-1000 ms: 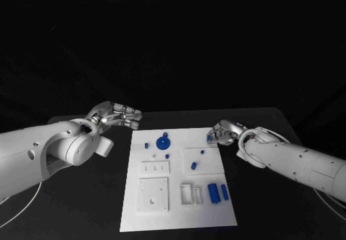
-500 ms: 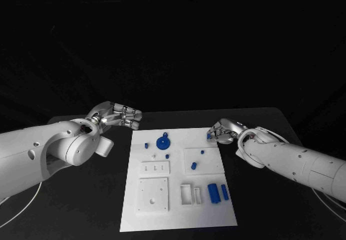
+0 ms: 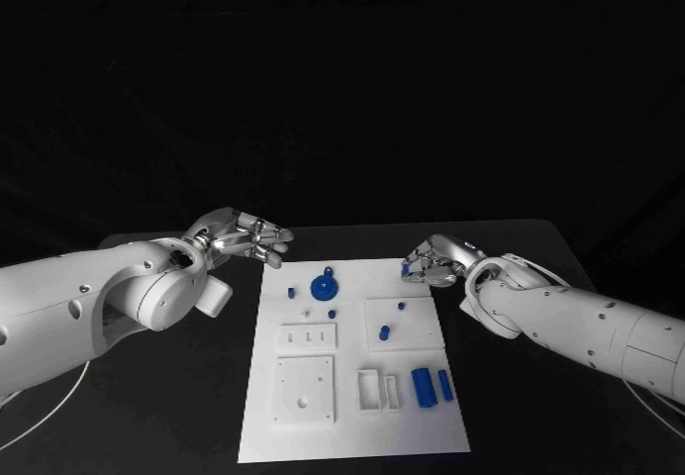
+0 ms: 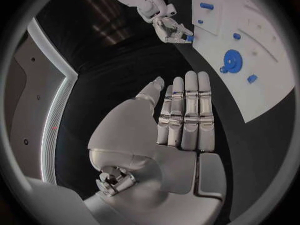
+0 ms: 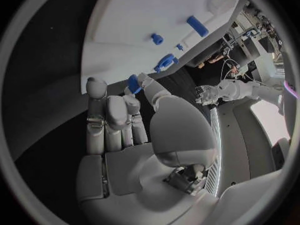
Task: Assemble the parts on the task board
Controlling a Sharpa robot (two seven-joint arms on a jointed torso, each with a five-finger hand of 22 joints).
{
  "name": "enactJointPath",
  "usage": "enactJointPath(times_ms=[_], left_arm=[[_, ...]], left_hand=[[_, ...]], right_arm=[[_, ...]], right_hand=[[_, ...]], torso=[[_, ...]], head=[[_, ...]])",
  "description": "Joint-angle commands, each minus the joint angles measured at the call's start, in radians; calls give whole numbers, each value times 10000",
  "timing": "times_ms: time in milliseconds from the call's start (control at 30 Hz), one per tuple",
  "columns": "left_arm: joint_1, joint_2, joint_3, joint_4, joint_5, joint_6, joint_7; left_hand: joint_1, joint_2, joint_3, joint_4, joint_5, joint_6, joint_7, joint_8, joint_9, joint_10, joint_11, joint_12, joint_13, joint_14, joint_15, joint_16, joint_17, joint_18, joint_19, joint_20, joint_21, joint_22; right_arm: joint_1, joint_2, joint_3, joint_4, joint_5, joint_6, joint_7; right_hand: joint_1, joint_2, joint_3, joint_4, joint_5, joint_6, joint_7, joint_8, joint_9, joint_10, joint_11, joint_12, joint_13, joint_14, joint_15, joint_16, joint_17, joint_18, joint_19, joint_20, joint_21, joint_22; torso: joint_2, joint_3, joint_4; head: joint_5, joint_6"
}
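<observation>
The white task board lies in the middle of the black table. On it are a round blue disc part, several small blue pegs such as one, and two blue blocks near the right edge. My right hand hovers at the board's far right corner and pinches a small blue part between thumb and finger; the left wrist view also shows that part. My left hand hovers off the board's far left corner, fingers stretched out flat, holding nothing.
Raised white fixtures sit on the board: a square plate, a slotted block and a small tray. Black table surface runs along both sides of the board. The table's far edge lies just behind the hands.
The whole picture has shifted slightly, so the camera moved. The right hand has edged a little to the left, still pinching the blue part. The left hand has moved a little to the right.
</observation>
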Motion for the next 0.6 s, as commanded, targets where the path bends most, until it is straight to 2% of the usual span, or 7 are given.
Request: enactJointPath(times_ms=[33,133,200,267,433,500,600], left_arm=[[12,141,9,37,-767,333,-1231],[19,327,9,17,-1125,307,-1958],[27,520,6,-50,-1374,373,-2503],[33,714,2,-139,-1512,458,-2914],[38,1239,-17,-440,-1700,769,-3600],[38,1433,-36,-551,-1746,875,-3824],[39,1640,-87,-662,-1783,967,-4062]], left_hand=[[-217,-31,-129,252,-480,-150,41,-61,-50,251,-52,-34,15,186,-54,119,106,-183,184,-42,95,21],[-454,-167,-458,601,-1160,-332,77,-59,-51,539,-86,-6,34,333,-116,284,262,-218,343,-113,168,42],[-756,-348,-773,872,-1408,-335,61,-53,-43,745,-119,57,57,431,-162,434,377,-235,447,-164,241,76],[-1047,-474,-1040,1106,-1433,-375,68,-58,-48,880,-126,100,69,504,-199,532,446,-246,517,-205,292,104],[-1148,-294,-1711,1766,-1438,-206,-8,-39,-36,1191,-205,72,68,542,-304,869,784,-334,611,-353,516,275],[-1216,-281,-1763,1862,-1434,28,-78,-2,12,1214,-225,59,75,550,-318,868,824,-330,608,-358,546,303],[-1210,-283,-1756,1904,-1420,494,-205,126,189,1200,-261,35,78,528,-318,840,854,-336,575,-357,554,321]], right_arm=[[66,-38,4,419,-570,64,-882],[123,-60,4,805,-772,148,-1268],[165,-65,4,1102,-927,178,-1561],[194,-55,4,1354,-1053,165,-1816],[234,31,4,1906,-1344,105,-2342],[242,101,4,2098,-1442,73,-2512],[247,212,4,2318,-1553,41,-2699]], right_hand=[[-68,-80,84,119,-96,405,-228,36,153,54,-34,-21,17,34,-62,37,28,38,21,-43,49,563],[-71,-171,224,219,-161,402,-227,37,159,67,-35,-30,34,45,-62,46,48,41,36,-45,48,563],[-59,-236,338,294,-206,403,-225,36,168,78,-39,-37,45,51,-66,44,58,41,51,-46,61,567],[-44,-300,484,364,-278,405,-224,35,175,79,-36,-57,41,55,-69,35,62,41,58,-48,48,567],[-48,-451,799,472,-378,413,-224,36,186,90,-40,-78,37,63,-69,32,73,44,69,-50,32,566],[-49,-470,816,490,-386,419,-228,37,189,87,-43,-86,32,66,-71,38,79,44,73,-52,29,566],[-56,-499,829,513,-371,417,-226,37,190,79,-42,-106,17,68,-71,36,79,43,76,-53,21,564]], torso=[[-166,-33,-45],[-272,-56,-58],[-343,-69,-57],[-395,-76,-57],[-520,-92,-68],[-553,-100,-83],[-588,-100,-84]], head=[[66,-5],[131,-18],[178,-45],[238,-67],[394,-108],[444,-132],[447,-119]])
